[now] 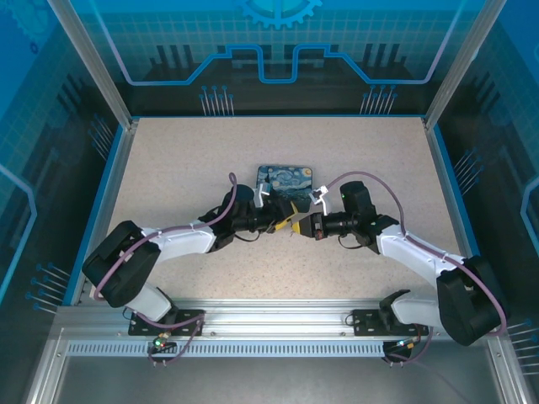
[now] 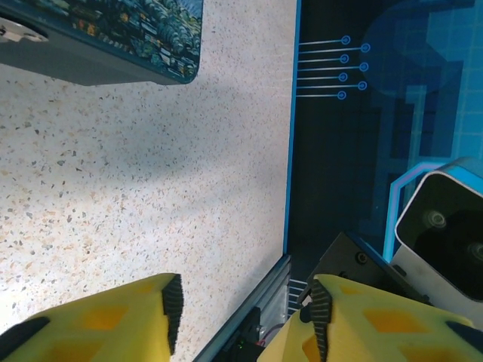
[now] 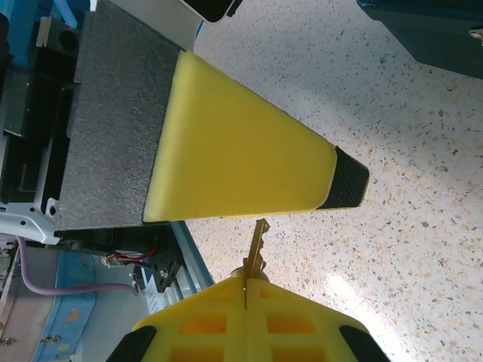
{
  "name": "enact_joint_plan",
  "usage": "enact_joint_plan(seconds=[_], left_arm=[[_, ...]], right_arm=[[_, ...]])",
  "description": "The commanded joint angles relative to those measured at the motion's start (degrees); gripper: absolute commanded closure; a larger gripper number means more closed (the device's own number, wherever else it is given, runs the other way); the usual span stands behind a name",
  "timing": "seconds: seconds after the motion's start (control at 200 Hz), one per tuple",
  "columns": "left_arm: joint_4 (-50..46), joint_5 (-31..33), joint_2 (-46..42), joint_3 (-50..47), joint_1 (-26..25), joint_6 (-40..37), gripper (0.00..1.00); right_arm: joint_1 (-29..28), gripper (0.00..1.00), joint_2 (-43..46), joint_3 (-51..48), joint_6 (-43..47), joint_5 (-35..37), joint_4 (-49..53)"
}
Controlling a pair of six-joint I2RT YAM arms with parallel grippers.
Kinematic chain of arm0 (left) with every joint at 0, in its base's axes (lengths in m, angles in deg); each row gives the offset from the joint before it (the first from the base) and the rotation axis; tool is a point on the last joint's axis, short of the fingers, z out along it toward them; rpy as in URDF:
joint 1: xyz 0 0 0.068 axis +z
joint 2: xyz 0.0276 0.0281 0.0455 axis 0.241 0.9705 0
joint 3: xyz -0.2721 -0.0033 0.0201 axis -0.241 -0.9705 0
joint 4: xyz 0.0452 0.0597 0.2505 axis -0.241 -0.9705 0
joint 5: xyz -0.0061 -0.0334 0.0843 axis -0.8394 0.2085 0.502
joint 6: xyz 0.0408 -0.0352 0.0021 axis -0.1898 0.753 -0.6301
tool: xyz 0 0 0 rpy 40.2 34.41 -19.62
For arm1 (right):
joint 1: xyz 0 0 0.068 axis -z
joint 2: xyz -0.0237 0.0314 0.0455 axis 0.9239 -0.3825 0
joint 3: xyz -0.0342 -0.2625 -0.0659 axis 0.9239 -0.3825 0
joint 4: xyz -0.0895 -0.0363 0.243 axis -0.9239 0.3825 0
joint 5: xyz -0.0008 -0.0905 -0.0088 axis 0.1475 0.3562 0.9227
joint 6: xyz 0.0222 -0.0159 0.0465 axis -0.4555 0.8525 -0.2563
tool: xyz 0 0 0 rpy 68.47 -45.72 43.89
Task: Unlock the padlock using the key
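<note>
Key-in-hand stage: the right hand (image 3: 247,286) is clamped on the key (image 3: 258,243), blade poking out. The left hand (image 2: 245,302) gapes wide and empty, just near of the tin (image 1: 285,178). My guess is the left has to take the key next, then line it up with the keyhole.

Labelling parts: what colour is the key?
The key is brassy gold; right wrist view shows it best.

A Starry-Night-patterned tin (image 1: 285,178) lies flat near the middle of the speckled beige table (image 1: 168,168).
</note>
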Motion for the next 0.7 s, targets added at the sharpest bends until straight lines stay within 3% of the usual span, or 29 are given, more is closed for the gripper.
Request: enact_joint_plan(seconds=[0.0, 0.57, 0.695], left_arm=[[1.2, -1.7, 0.6, 0.9, -0.5, -0.5, 0.57], [-0.7, -2.3, 0.5, 1.2, -1.4, -2.1, 0.72], [-1.1, -2.5, 0.7, 1.5, -1.6, -2.5, 0.82]], right_arm=[[0.2, 1.00, -0.5, 1.5, 1.0, 0.0, 1.4], [0.2, 1.00, -1.0, 1.4, 0.9, 1.6, 1.9], [0.2, 1.00, -1.3, 1.3, 0.8, 1.7, 1.5]])
